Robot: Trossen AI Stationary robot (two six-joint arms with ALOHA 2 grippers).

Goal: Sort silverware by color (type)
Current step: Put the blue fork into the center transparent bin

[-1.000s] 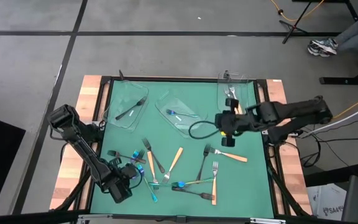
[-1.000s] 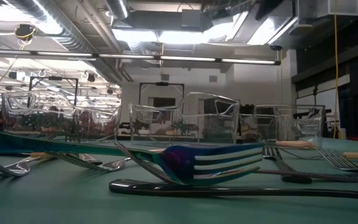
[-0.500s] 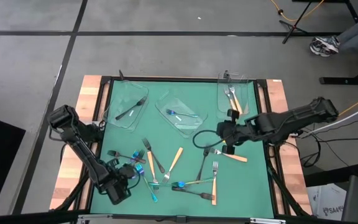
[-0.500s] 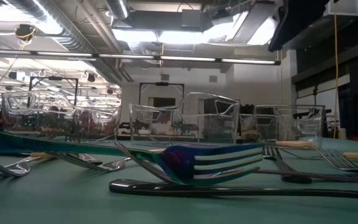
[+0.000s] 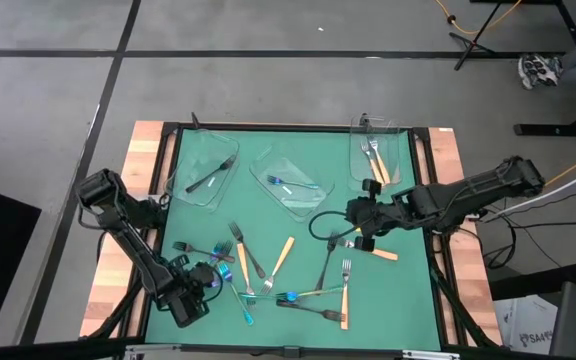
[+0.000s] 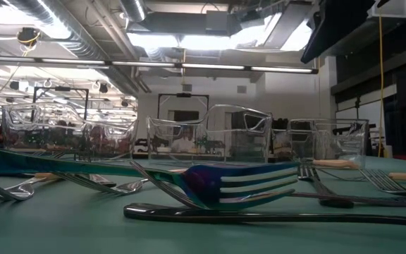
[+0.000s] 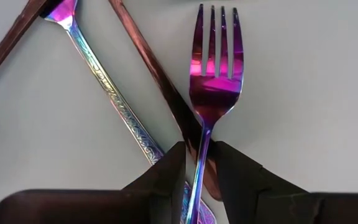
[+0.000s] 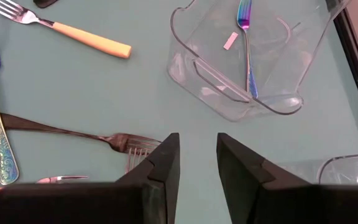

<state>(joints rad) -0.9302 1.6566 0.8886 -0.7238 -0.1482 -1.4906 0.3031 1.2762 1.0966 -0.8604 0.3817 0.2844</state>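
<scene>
sorting was only partly done: on the green bench [image 5: 408, 300] three clear trays stood along the far edge, the left tray [image 5: 204, 176] with one dark fork, the middle tray [image 5: 290, 184] with one iridescent fork, and the right tray [image 5: 375, 157] with two orange-handled forks, while the loose silverware [image 5: 278, 270], well over a dozen pieces of all three kinds, lay scattered and crossed over the near half of the bench. most of the job therefore looked left to do. the left gripper [image 5: 206, 281] sat low at the near left of the pile, and in the left wrist view its fingers [image 7: 166, 180] stood narrowly parted on either side of the handle of an iridescent purple fork [image 7: 213, 74] that lay flat over a dark handle; whether they already pinched it i could not tell. the right gripper [image 5: 360, 226] hung over the middle right of the bench, just beside an orange-handled fork [image 5: 376, 251], and its fingers [image 8: 161, 163] stood apart with nothing between them, above a dark fork [image 8: 73, 134].
</scene>
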